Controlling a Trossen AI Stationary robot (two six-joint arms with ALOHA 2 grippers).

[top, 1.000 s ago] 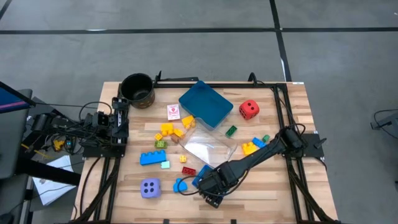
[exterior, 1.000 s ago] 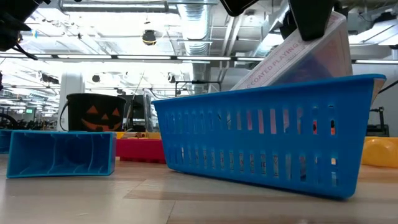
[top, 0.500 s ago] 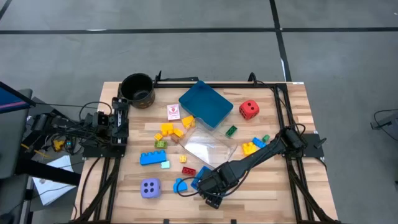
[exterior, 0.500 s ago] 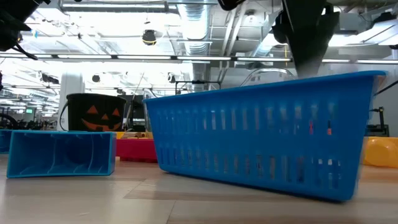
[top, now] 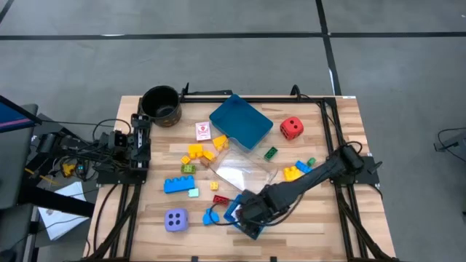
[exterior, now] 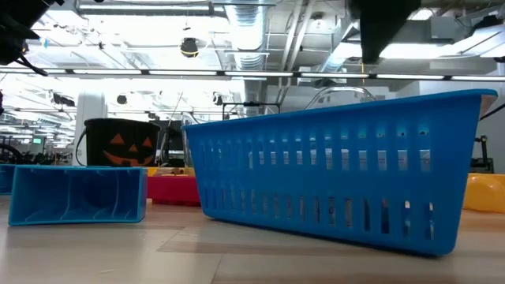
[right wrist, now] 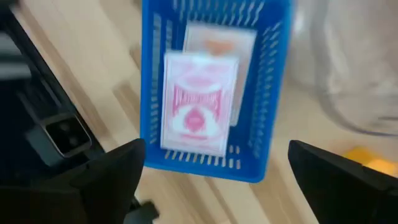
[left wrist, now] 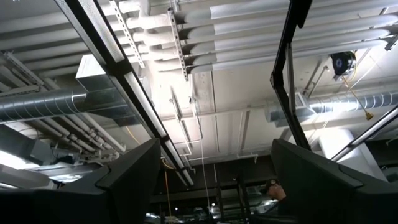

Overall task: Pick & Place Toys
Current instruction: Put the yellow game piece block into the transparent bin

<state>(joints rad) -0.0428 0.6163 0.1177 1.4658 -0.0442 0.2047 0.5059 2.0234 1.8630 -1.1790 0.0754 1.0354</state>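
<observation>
Where the right wrist view looks down, a white card box (right wrist: 199, 109) with red printing lies flat inside a small blue slotted basket (right wrist: 270, 93), over a second pale card partly hidden beneath it. Nothing grips the box: the right gripper (right wrist: 211, 177) hangs above the basket with its fingers (right wrist: 339, 180) spread wide at the frame's lower corners. In the high view this basket (top: 234, 211) sits at the lower centre of the desk (top: 313, 225), under the right gripper (top: 251, 215).

Scattered above it are yellow bricks (top: 196, 151), a blue brick (top: 175, 185), a small red brick (top: 220, 199) and a green brick (top: 270, 152). A lavender die (top: 175, 219) with dark dots lies at lower left, a red die (top: 291, 128) at upper right, and another red-printed card (top: 202, 131) beside a large blue tray (top: 240, 121). A dark round pot (top: 160, 105) stands at upper left.

The left gripper (top: 138, 142) waits at the desk's left edge, its fingers (left wrist: 124, 180) apart, pointing at the ceiling.
</observation>
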